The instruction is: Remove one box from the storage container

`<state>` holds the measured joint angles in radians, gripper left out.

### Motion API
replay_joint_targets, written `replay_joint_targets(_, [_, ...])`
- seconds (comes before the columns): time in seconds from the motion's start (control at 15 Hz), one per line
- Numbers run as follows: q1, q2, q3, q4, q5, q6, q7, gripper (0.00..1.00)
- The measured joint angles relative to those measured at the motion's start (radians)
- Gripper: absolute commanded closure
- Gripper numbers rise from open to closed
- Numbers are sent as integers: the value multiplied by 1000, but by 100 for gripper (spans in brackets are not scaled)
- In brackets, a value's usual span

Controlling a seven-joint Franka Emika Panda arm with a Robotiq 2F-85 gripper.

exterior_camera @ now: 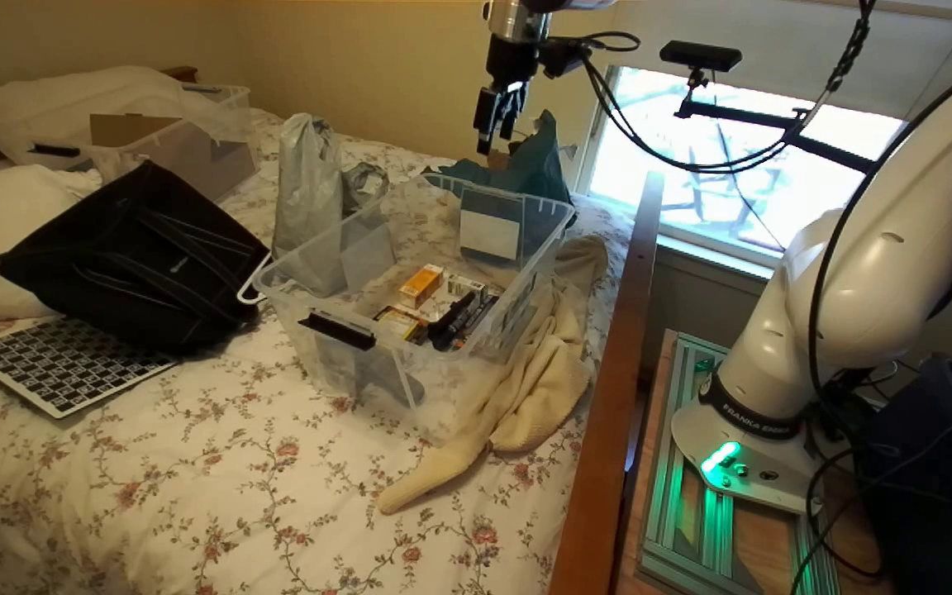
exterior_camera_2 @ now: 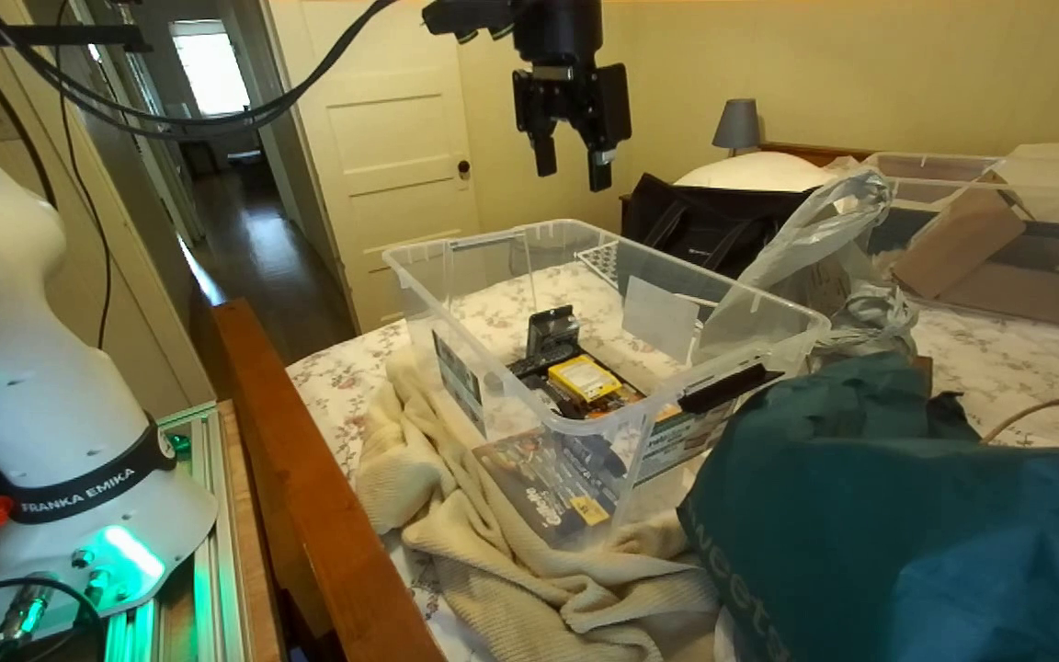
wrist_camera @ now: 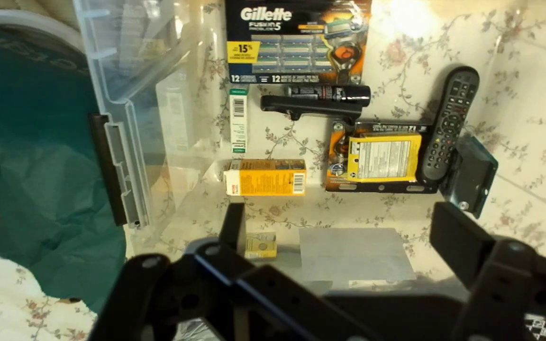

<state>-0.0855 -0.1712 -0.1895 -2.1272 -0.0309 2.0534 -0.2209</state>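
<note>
High over the clear bin (exterior_camera: 352, 364) hung the gripper (exterior_camera: 495, 139) in an exterior view; the orange box (exterior_camera: 421, 286) seemed to want a straight drop, clear of the walls. In an exterior view again, the fingers (exterior_camera_2: 600, 173) stood wide apart, nothing between them. Then the wrist view: shift and turn first looked wise, to pinch the narrow sides! The box lay well below, on the bin's floor, left of the gripper's middle.

one orange box (wrist_camera: 267, 179), one remote (wrist_camera: 449, 124)
</note>
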Motion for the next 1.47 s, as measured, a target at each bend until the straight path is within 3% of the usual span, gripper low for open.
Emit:
replay_joint_targets(0.27, [0, 56, 12, 1, 83, 75, 145, 0])
replay_joint_targets(0.53, [0, 116, 33, 0, 94, 173, 283, 0])
replay_joint_targets(1.07, [-2, 262, 42, -1, -74, 311, 671, 0])
replay_joint_targets(1.47, [-2, 287, 42, 7, -83, 313, 707, 0])
